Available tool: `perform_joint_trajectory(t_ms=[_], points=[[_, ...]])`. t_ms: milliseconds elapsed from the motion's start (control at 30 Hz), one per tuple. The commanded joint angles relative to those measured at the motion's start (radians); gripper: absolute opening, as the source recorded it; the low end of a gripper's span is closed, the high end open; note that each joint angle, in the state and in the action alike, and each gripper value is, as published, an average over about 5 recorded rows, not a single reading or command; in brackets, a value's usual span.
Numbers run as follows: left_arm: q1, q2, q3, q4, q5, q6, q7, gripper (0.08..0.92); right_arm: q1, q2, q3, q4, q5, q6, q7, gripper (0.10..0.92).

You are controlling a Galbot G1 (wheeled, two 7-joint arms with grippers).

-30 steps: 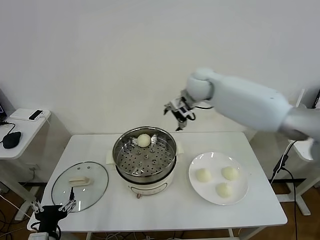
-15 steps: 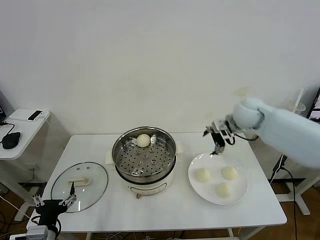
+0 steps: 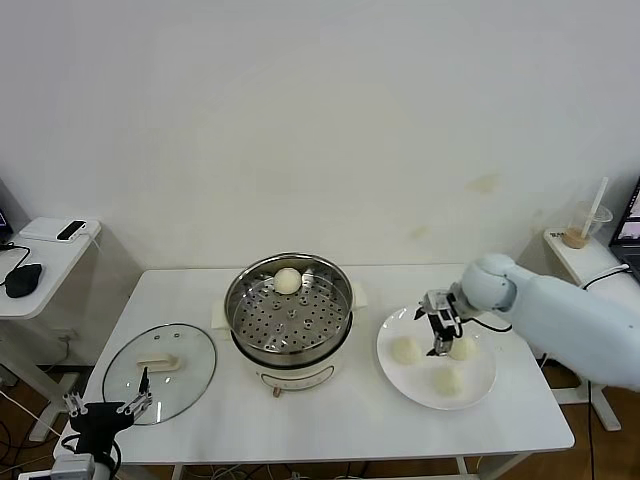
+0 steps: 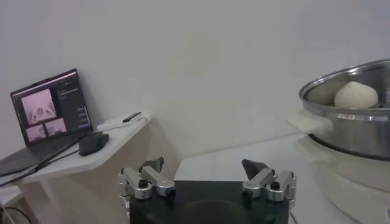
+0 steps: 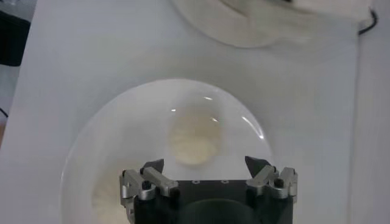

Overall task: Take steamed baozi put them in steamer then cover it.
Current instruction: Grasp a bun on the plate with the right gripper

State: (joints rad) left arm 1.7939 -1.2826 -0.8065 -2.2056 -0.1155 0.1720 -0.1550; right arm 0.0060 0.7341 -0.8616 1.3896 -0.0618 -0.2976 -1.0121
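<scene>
Presently, my right end effector (image 3: 441, 337) hangs low over the plate (image 3: 478, 390), fingers spread apart and holding nothing, between two of the three baozi there. In the right wrist view one baozi (image 5: 195, 137) lies just ahead of the fingertips (image 5: 154, 165). On the plate I note baozi at (image 3: 405, 350), (image 3: 462, 347) and (image 3: 447, 380); a fourth baozi (image 3: 288, 281) sits inside the steamer (image 3: 290, 308) at its far side. The cover (image 3: 159, 371) lies flat on the tabletop (image 3: 330, 425), left of the steamer, handle up. My left end effector (image 4: 207, 176) is parked high off the tabletop's near-left corner, fingers apart, empty.
</scene>
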Motion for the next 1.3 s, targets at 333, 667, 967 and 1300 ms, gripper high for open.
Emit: perform_joint_trajectory(t_ms=[333, 667, 967, 1300], points=[[-0.002, 0.002, -0.011, 0.003, -0.002, -0.001, 0.0, 0.823, -0.08, 0.08, 0.048, -0.094, -0.077, 0.014, 0.012, 0.823], [-0.003, 0.0, -0.014, 0.008, 0.003, -0.002, 0.0, 0.823, -0.095, 0.116, 0.063, -0.128, -0.097, 0.016, 0.016, 0.816], [-0.002, -0.003, -0.015, 0.009, 0.005, -0.003, -0.002, 0.823, -0.093, 0.119, 0.061, -0.135, -0.104, 0.005, -0.003, 0.673], [0.005, -0.007, -0.016, 0.0, 0.008, -0.004, -0.003, 0.823, -0.074, 0.119, 0.063, -0.138, -0.09, 0.009, -0.029, 0.546]])
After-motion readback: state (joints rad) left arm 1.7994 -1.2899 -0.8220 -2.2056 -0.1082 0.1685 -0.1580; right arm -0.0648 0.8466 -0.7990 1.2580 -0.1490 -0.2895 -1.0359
